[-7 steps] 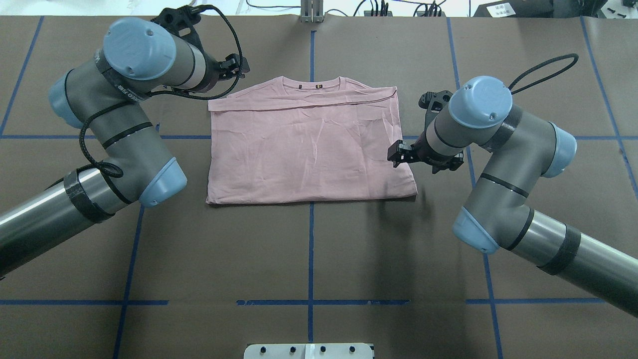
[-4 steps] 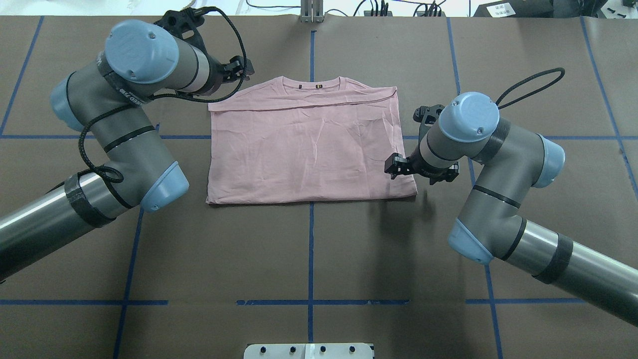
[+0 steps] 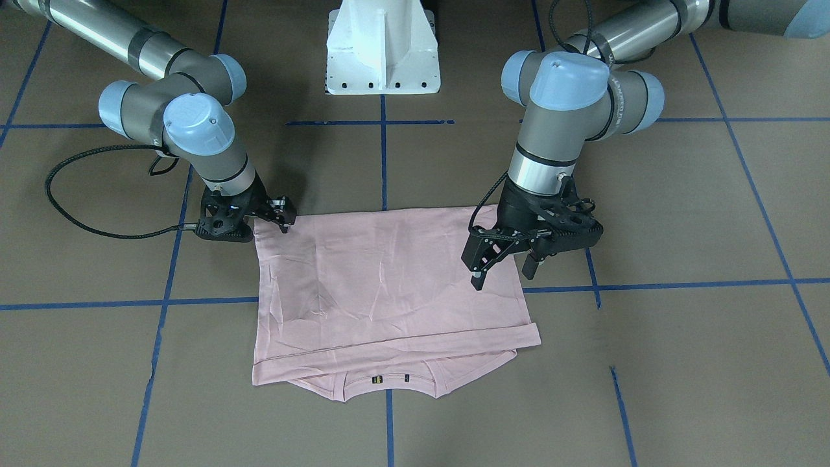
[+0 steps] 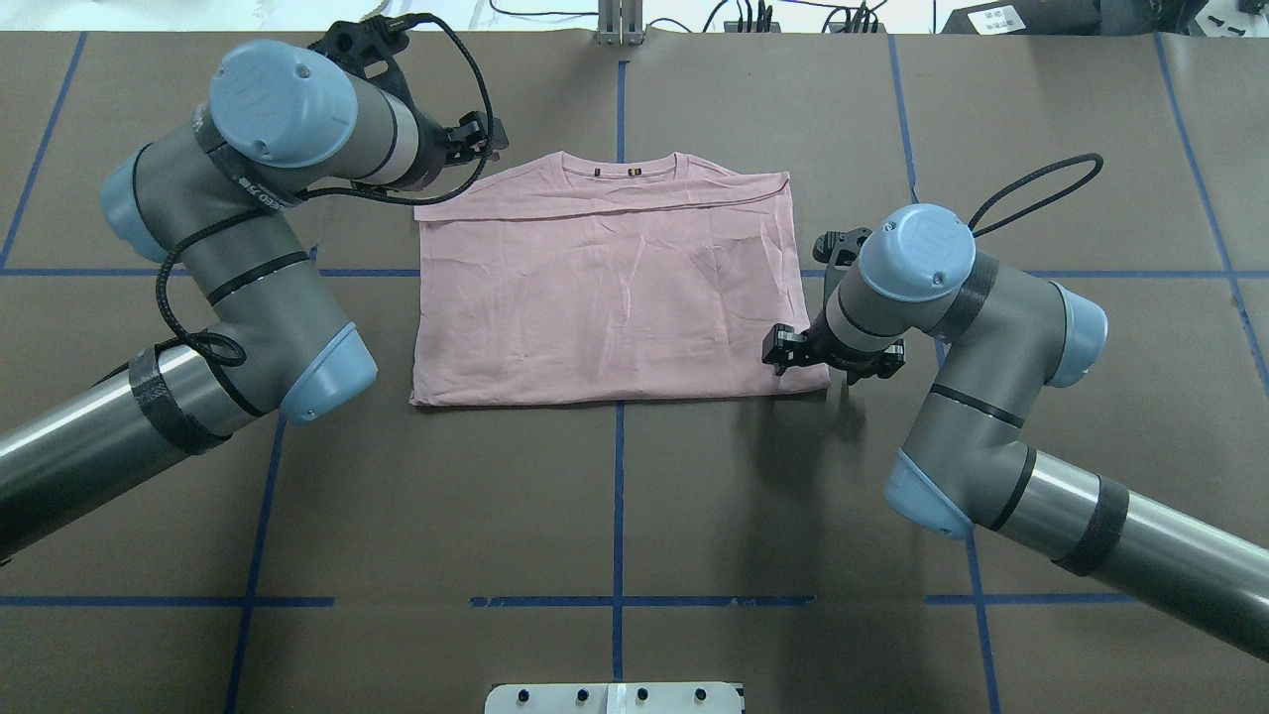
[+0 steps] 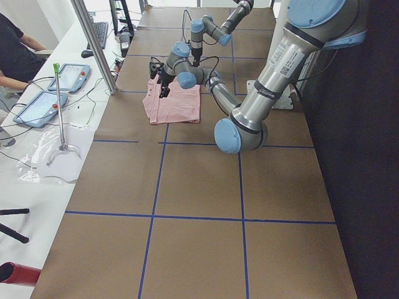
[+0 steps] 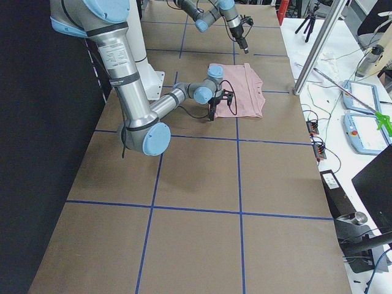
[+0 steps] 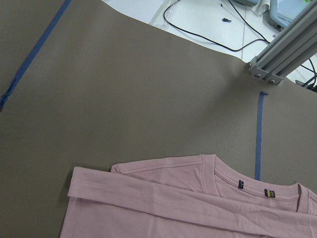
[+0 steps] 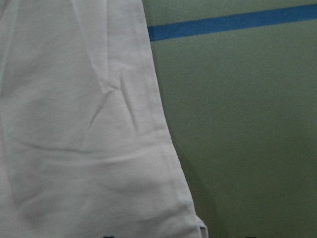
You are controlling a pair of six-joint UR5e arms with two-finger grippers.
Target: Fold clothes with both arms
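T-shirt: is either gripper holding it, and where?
Left gripper hangs open, holding nothing. Right gripper is at a hem corner of the T-shirt; it is open, not gripping.

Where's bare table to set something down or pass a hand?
Free: the stretch between the T-shirt and the white pedestal base; a narrower strip beyond the collar. Crowded: the shirt's side edges, left gripper at one, right gripper at the other.

the left arm (image 4: pixel 248 258) is bent at the elbow with its wrist upright, and the left gripper (image 3: pixel 502 275) points down, its jaws wide apart. the right arm (image 4: pixel 957 327) is folded low, and the right gripper (image 3: pixel 283 214) points straight down; its jaws are wide apart.
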